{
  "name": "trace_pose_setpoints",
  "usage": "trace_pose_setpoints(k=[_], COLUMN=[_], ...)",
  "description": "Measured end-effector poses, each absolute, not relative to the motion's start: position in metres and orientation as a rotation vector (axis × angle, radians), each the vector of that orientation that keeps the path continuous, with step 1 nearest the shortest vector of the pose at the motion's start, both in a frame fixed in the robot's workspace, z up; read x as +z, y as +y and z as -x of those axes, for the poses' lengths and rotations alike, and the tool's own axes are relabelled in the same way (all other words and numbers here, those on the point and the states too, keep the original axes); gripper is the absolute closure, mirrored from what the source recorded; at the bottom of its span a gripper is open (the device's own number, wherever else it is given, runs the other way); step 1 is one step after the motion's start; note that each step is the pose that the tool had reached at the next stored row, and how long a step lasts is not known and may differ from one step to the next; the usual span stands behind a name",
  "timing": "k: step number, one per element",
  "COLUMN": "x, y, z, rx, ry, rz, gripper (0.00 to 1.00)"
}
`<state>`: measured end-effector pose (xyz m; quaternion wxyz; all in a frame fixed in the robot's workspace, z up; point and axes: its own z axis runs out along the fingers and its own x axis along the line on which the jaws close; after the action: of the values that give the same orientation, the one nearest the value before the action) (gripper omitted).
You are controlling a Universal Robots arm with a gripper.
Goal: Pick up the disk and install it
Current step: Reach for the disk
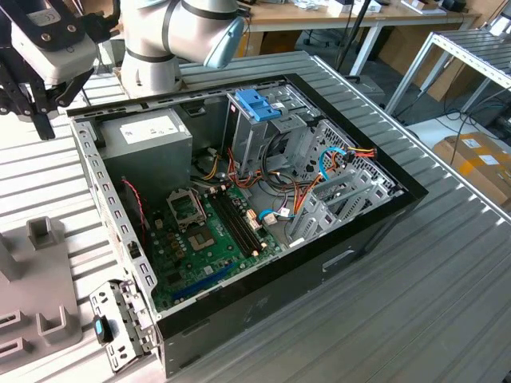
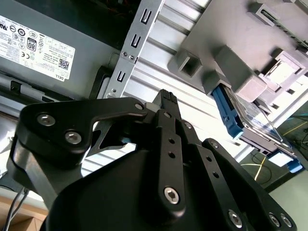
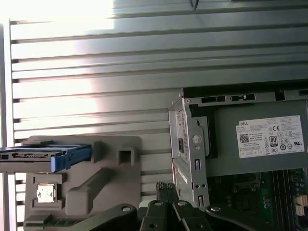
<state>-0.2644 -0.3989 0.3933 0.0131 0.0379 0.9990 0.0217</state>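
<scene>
A robotics lab: an opened computer case lies on a ribbed aluminium table, with a robot arm mounted at its eleven o'clock in the exterior view. Workbenches stand at one o'clock, and cardboard boxes sit on the floor at three o'clock.

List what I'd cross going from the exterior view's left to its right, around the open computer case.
Grey plastic fixture block → grey metal power-supply box with white sticker → blue plastic handle atop the metal drive cage → light-blue cable loop → brown cardboard box on the floor.
</scene>
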Motion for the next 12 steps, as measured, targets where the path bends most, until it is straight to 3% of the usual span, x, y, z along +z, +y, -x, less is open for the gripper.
trace_pose_setpoints(k=[12], x=[0.3933], y=[-0.3989], z=[0.2746], rx=[0.068], ry=[3.112], rz=[-0.118], gripper=[0.89])
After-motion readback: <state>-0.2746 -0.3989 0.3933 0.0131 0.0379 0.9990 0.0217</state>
